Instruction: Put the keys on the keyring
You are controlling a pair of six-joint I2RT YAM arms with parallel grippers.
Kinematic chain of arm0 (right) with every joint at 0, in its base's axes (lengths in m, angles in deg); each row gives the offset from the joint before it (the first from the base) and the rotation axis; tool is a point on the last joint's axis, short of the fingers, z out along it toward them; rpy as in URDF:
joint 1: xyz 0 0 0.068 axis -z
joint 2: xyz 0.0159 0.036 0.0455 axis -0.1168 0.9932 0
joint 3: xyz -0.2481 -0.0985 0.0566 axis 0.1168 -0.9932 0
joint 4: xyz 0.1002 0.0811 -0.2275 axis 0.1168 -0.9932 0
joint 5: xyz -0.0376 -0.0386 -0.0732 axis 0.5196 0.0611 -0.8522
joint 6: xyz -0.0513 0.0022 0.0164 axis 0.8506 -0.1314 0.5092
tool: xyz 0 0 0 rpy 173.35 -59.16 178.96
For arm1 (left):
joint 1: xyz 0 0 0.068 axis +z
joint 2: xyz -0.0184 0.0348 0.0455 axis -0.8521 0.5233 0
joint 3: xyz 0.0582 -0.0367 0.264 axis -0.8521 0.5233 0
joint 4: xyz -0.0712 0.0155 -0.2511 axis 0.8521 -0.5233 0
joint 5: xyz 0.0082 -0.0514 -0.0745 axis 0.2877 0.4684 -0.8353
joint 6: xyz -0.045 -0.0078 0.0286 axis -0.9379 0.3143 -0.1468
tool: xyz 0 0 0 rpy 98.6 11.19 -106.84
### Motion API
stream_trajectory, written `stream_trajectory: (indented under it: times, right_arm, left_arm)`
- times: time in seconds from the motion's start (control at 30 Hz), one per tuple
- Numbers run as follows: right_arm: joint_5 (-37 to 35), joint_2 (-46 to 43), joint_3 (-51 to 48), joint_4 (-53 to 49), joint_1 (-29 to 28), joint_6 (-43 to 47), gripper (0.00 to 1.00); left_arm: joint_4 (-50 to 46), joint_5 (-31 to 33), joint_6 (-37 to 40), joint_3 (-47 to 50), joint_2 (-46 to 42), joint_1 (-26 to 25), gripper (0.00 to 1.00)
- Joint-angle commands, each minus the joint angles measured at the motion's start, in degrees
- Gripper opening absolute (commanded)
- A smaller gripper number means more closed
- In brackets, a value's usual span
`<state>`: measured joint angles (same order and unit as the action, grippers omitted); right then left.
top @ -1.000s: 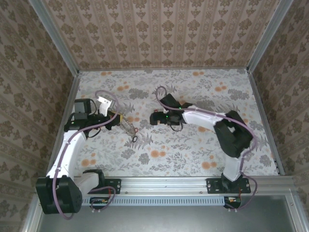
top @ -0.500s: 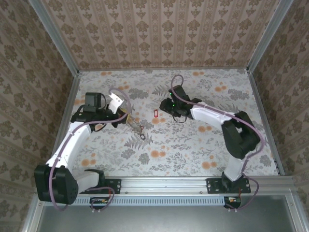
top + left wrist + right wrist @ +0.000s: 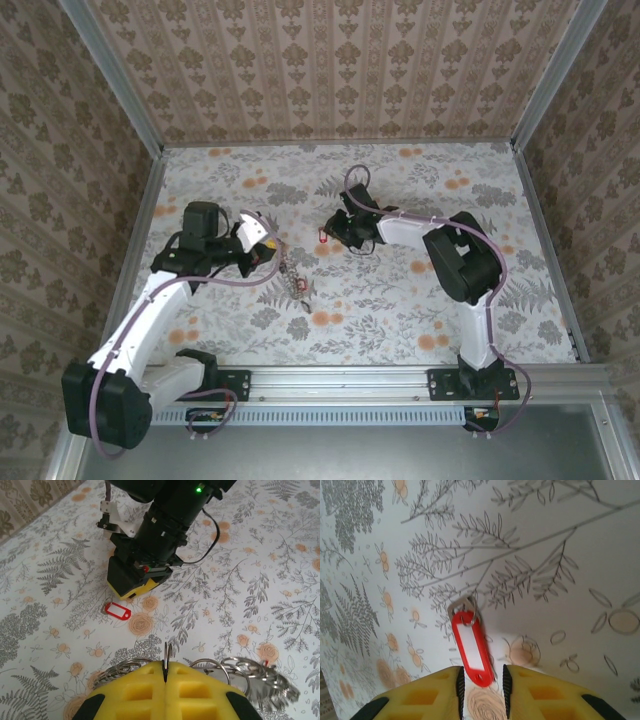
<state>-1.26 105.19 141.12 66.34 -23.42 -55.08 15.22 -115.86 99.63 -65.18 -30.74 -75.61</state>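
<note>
Table [image 3: 420,310]: floral-print top.
L gripper [image 3: 165,676]: yellow pads clamped on thin steel keyring bunch [image 3: 250,672]; rings dangle loose.
R gripper [image 3: 482,676]: fingers apart, straddling key.
Key: small red plastic key tag [image 3: 471,652], flat on table. Prob. light, slick; pinch long edges, leave metal loop free.

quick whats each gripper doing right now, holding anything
Left gripper: shut on the keyring, with a thin metal ring pinched between its pads.
Right gripper: open, with a finger on either side of the red key tag, not gripping it.
</note>
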Motion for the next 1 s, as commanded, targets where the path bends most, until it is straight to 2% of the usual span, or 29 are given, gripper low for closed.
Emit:
stream_trajectory:
  times: [0.0,0.37,0.5,0.73,0.97]
  right_arm:
    - [0.08,2.17,3.07,0.16,0.59,-1.08,0.29]
    - [3.10,5.17,4.21,2.48,1.61,-4.13,0.30]
    - [4.16,6.41,5.14,3.95,1.81,-4.73,0.27]
    - [4.93,8.12,6.95,3.90,1.74,-5.82,0.24]
    - [5.11,8.58,7.47,3.79,1.73,-5.70,0.09]
  left_arm:
    - [4.98,-3.10,-0.76,0.81,-1.35,-0.14,0.00]
    - [4.59,-1.50,-1.76,0.75,-1.00,-2.15,0.00]
    - [2.42,1.95,-2.42,-0.34,0.55,-2.54,0.00]
    - [2.24,1.61,-2.22,-0.82,1.12,-2.58,0.00]
    - [2.16,1.68,-2.19,-0.73,1.36,-2.61,0.00]
